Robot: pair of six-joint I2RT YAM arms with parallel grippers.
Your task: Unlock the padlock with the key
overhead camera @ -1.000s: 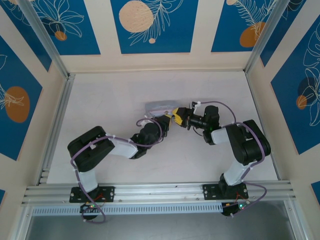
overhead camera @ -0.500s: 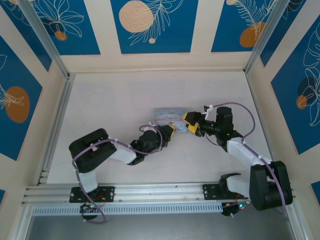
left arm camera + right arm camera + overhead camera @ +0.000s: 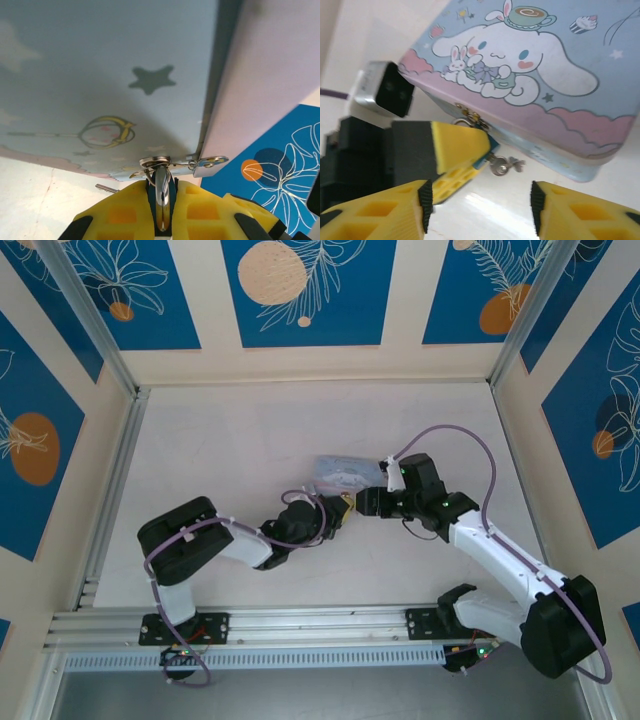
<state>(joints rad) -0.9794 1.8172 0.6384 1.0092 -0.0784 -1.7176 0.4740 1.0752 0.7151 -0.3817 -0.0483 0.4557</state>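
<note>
L gripper [image 3: 161, 220] pinched tight on padlock [image 3: 161, 194] at hasp [image 3: 210, 161] of pale blue cartoon tin [image 3: 560, 45], prob to steady it. R gripper [image 3: 480, 210] spread, empty, facing the lock. Key [image 3: 504, 164] seems to dangle just below padlock, w/in R's reach

Right fingers [image 3: 375, 215] and tin [image 3: 560, 55] nearer table's [image 3: 220, 440] front.

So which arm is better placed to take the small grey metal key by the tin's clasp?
Right, probably. The right gripper is open and faces the small grey metal key, just ahead of its fingers. The left gripper is shut on the tiny padlock at the pale blue tin's clasp.
</note>
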